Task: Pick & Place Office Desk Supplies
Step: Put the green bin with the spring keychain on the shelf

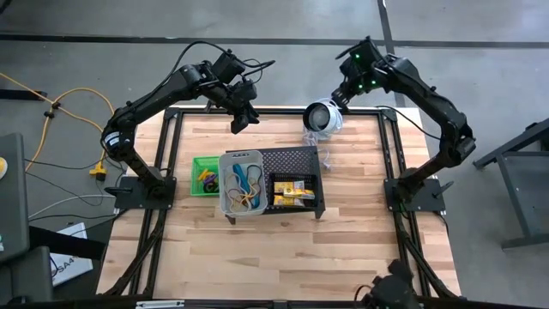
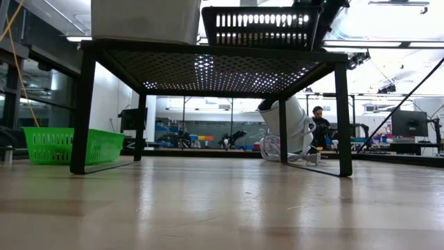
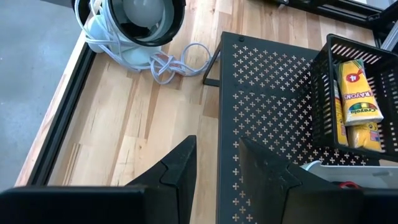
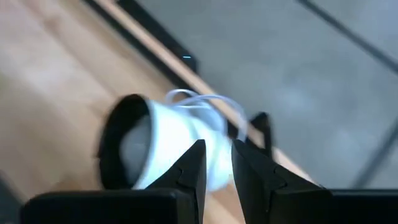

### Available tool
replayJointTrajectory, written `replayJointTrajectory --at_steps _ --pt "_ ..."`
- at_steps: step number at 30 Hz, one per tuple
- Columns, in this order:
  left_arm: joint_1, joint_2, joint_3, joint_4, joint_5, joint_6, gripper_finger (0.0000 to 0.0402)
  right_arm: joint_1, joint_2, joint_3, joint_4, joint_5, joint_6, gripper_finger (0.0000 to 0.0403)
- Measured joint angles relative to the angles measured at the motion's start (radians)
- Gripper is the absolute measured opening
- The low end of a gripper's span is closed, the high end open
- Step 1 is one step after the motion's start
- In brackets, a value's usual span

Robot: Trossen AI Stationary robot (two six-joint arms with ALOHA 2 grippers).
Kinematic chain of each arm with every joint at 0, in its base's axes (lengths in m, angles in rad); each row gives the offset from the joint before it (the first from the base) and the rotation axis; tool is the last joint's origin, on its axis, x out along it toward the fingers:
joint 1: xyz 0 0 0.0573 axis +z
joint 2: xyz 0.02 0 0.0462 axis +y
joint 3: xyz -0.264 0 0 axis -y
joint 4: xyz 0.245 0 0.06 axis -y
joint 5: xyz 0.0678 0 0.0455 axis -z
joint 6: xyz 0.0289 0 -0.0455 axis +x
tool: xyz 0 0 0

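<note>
Yellow crayon boxes [image 3: 357, 102] beyond left end effector [image 3: 214, 168]

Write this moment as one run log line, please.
left gripper: open, empty, above far table edge | right gripper: narrow gap, empty, near round white device | clear bin, black bin: on black stand | green bin: on table

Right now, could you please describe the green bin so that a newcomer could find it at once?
Start at the black metal stand in the middle of the table. The green bin sits on the tabletop beside it, next to the clear bin. It alone is bright green and rests directly on the wood.
</note>
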Motion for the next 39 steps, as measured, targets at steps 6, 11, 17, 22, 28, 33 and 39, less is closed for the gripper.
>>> replayJointTrajectory --at_steps 6,11,17,22,28,33,39 --pt "0.0 0.0 0.0 0.0 0.0 0.001 0.0117 -0.012 0.0 0.0 0.0 0.162 0.0 0.0065" --pt "0.0 0.0 0.0 0.002 0.0 0.004 0.0117 -0.012 0.0 0.0 0.0 0.166 0.007 0.0065" --pt "0.0 0.0 0.0 0.004 0.0 0.005 0.0117 0.002 0.0 0.0 0.0 0.165 0.007 0.0065" --pt "0.0 0.0 0.0 0.004 0.0 0.005 0.0117 0.011 0.0 0.0 0.0 0.165 0.007 0.0065" --pt "0.0 0.0 0.0 0.003 -0.027 -0.03 0.0117 0.011 0.0 0.0 0.0 0.134 0.008 0.0065" --pt "0.0 -0.023 0.0 -0.04 -0.047 -0.075 0.0117 0.011 0.001 0.0 0.0 0.091 0.008 0.0065" --pt "0.009 -0.104 0.0 -0.18 -0.223 -0.17 0.0117 0.011 0.001 0.0 0.0 0.084 0.008 0.0065"
